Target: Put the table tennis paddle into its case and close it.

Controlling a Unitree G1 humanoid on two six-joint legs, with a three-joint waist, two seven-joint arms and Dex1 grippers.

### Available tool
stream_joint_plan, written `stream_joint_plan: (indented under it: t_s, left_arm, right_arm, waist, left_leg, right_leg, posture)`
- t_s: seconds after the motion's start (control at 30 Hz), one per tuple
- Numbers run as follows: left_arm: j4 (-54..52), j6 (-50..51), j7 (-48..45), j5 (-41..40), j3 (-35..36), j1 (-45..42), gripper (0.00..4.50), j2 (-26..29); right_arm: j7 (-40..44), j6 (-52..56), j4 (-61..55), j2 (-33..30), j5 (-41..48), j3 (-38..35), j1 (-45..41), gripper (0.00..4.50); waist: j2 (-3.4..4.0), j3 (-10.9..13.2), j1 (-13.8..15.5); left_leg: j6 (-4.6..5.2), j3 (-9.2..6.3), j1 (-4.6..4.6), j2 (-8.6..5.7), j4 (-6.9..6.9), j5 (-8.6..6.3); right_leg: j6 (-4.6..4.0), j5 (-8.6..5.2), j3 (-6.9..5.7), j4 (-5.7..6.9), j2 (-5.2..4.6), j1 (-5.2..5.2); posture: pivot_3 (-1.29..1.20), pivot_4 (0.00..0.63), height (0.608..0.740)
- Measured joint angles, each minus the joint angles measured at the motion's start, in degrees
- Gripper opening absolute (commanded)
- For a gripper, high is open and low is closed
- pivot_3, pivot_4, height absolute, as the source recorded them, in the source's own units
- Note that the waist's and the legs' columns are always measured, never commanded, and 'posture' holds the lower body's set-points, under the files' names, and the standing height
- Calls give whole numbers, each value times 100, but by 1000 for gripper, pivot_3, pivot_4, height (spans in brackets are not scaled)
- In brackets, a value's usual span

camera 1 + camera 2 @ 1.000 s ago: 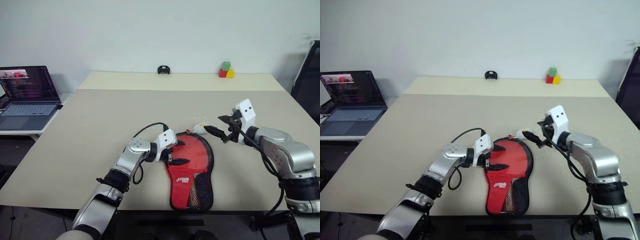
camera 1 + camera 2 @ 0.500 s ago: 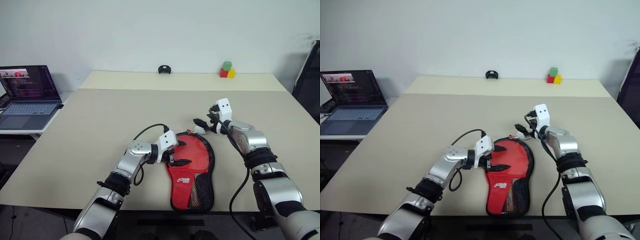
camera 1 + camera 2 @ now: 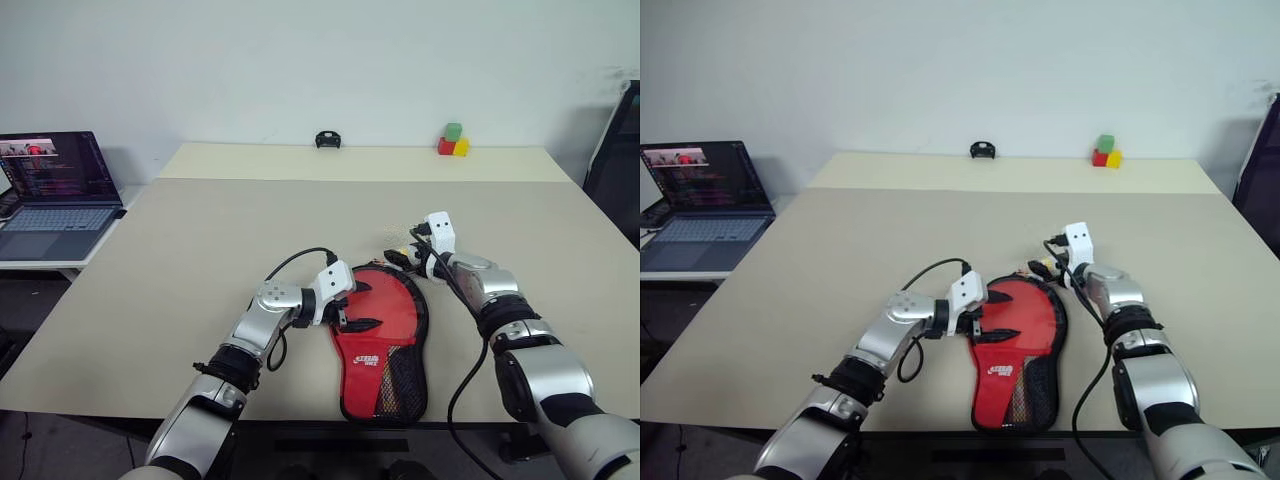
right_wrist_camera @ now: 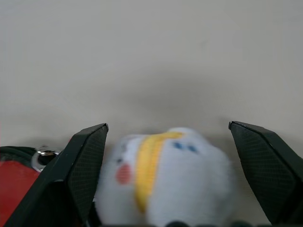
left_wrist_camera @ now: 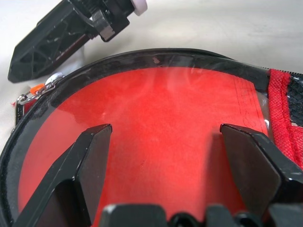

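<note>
Head views: the case (image 3: pixel 385 340) lies red side up at the near edge of the worktop (image 3: pixel 200 260), broad bare surface beyond it. Left gripper (image 3: pixel 356 305) over the case's round end, fingers spread. Right gripper (image 3: pixel 1042 268) at the case's far rim. Left wrist view: fingers (image 5: pixel 90 156) wide apart above red fabric, black zip edge curving around. Right wrist view: fingers (image 4: pixel 80 161) spread either side of the white-yellow zipper charm (image 4: pixel 161 175), not pinching it.

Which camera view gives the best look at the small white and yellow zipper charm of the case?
The right wrist view: the zipper charm sits large between the open fingers of the right gripper. In the eye views it is a tiny pale spot by the case. In the left wrist view I cannot make it out.
</note>
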Motion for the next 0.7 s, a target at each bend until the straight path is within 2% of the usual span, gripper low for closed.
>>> stream_joint_plan:
  t_s: [0.07,0.27,0.33,0.47,0.7]
  left_arm:
    - [22,-20,-1,4,-2,-11,4007,-1]
    - [423,-250,79,79,-11,-248,4007,-48]
    - [620,-355,155,109,-13,-357,4007,-88]
    - [946,-627,185,179,-69,-470,4007,-131]
    - [1122,-888,136,192,-85,-466,4007,-119]
  right_arm:
    - [1,17,-8,34,-1,-1,0,3578]
    - [10,103,-94,71,-2,-2,8,1502]
    - [17,150,-193,84,-4,-1,19,1030]
    - [17,174,-388,83,-6,-1,82,655]
    - [12,359,-978,-34,-17,0,249,653]
  waist:
    - [0,0,0]
    - [1,-1,1]
    - [1,-1,-1]
    - [4,-3,0]
    - [20,-16,0]
  left_leg:
    - [0,0,1,0,0,0]
    - [0,0,2,0,1,0]
    - [0,0,2,0,1,0]
    - [0,1,4,0,1,0]
    - [1,1,15,0,1,0]
  right_leg:
    - [0,0,0,1,0,0]
    - [0,0,0,3,0,0]
    - [0,0,0,3,0,0]
    - [0,1,1,3,0,2]
    - [0,1,2,5,1,9]
  posture:
    - [0,150,740]
    - [0,150,740]
    - [0,150,740]
    - [0,150,740]
    - [0,150,740]
